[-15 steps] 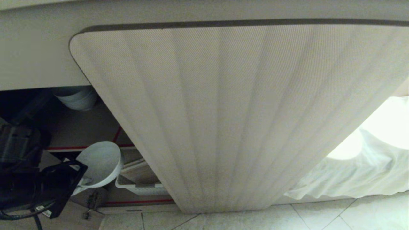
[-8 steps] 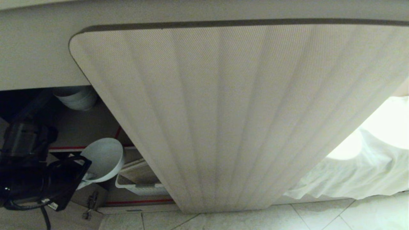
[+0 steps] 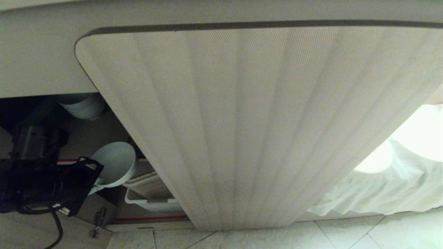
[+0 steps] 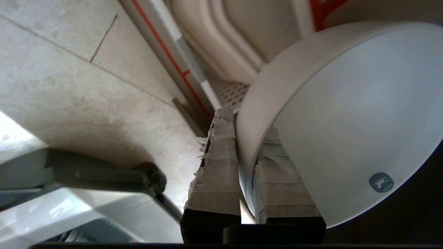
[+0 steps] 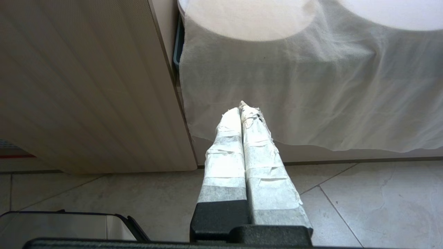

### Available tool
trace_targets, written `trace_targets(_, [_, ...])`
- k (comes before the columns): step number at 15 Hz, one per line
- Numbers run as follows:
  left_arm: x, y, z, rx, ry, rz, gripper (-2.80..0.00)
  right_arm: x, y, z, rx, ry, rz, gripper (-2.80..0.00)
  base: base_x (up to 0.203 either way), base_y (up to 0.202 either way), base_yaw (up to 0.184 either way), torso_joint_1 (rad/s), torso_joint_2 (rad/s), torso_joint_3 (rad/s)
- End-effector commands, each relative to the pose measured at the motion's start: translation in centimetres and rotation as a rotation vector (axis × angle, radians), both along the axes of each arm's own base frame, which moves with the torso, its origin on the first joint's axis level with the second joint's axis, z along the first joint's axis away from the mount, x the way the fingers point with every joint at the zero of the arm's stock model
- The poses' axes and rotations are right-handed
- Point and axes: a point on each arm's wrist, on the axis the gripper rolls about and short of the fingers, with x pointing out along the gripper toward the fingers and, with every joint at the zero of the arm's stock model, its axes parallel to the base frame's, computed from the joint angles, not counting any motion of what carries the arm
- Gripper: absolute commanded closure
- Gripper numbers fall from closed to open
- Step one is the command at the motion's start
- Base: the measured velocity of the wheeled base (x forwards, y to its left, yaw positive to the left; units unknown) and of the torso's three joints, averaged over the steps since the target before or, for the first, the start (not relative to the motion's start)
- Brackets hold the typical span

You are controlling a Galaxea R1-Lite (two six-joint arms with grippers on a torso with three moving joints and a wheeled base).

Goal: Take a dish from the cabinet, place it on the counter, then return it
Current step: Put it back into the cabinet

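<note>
Head view first: we see our left gripper (image 3: 98, 180) low on the left, in front of the open cabinet (image 3: 114, 138), clamped on the rim of the dish (image 3: 116, 164). The white bowl is tilted, its hollow facing outward, and it hangs clear of the shelves, in front of the red-taped shelf edge (image 3: 65, 160). Just below and to the right of it sits a white perforated basket (image 3: 152, 204) on the lower shelf, and a stack of bluish-white bowls (image 3: 84, 107) rests deeper on the upper shelf. The ribbed door (image 3: 259, 121) lies flat against the cabinet front and fills most of that view.

From our left wrist the grip is plain — one taped finger (image 4: 216, 166) lies against the outside wall of the dish (image 4: 346, 114), the other inside it, with the rim pinched between them. A small blue round sticker (image 4: 381, 182) shows inside the bowl.

Our right gripper (image 5: 244, 109) is parked, its fingers pressed together and empty, pointing at a white cloth (image 5: 311, 86) beside the door, above the tiled floor (image 5: 363, 197).
</note>
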Motion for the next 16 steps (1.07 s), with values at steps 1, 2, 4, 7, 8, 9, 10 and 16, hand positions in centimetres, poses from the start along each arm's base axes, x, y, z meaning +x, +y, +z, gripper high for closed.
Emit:
trace_targets(1, [0.7, 0.2, 0.2, -0.003, -0.007, 0.014, 0.00, 0.0, 0.0, 0.0, 0.001, 0.000, 0.000, 0.00, 0.000, 0.000, 0.000, 0.000, 0.00, 0.000])
trace_targets(2, [0.9, 0.4, 0.4, -0.003, -0.015, 0.020, 0.00, 0.0, 0.0, 0.0, 0.001, 0.000, 0.000, 0.00, 0.000, 0.000, 0.000, 0.000, 0.00, 0.000])
trace_targets(4, [1.1, 0.6, 0.7, -0.005, -0.026, 0.024, 0.00, 0.0, 0.0, 0.0, 0.001, 0.000, 0.000, 0.00, 0.000, 0.000, 0.000, 0.000, 0.00, 0.000])
trace_targets(7, [1.2, 0.6, 0.7, -0.005, -0.027, 0.026, 0.00, 0.0, 0.0, 0.0, 0.001, 0.000, 0.000, 0.00, 0.000, 0.000, 0.000, 0.000, 0.00, 0.000])
trace_targets(8, [1.3, 0.6, 0.8, -0.006, -0.029, 0.027, 0.00, 0.0, 0.0, 0.0, 0.001, 0.000, 0.000, 0.00, 0.000, 0.000, 0.000, 0.000, 0.00, 0.000])
trace_targets(9, [1.6, 0.7, 0.7, -0.006, -0.026, 0.030, 0.00, 0.0, 0.0, 0.0, 0.001, 0.000, 0.000, 0.00, 0.000, 0.000, 0.000, 0.000, 0.00, 0.000])
trace_targets(10, [1.7, 0.7, 0.7, -0.006, -0.026, 0.031, 0.00, 0.0, 0.0, 0.0, 0.001, 0.000, 0.000, 0.00, 0.000, 0.000, 0.000, 0.000, 0.00, 0.000])
trace_targets(16, [3.2, 0.7, 0.4, -0.006, -0.014, 0.035, 0.00, 0.0, 0.0, 0.0, 0.001, 0.000, 0.000, 0.00, 0.000, 0.000, 0.000, 0.000, 0.00, 0.000])
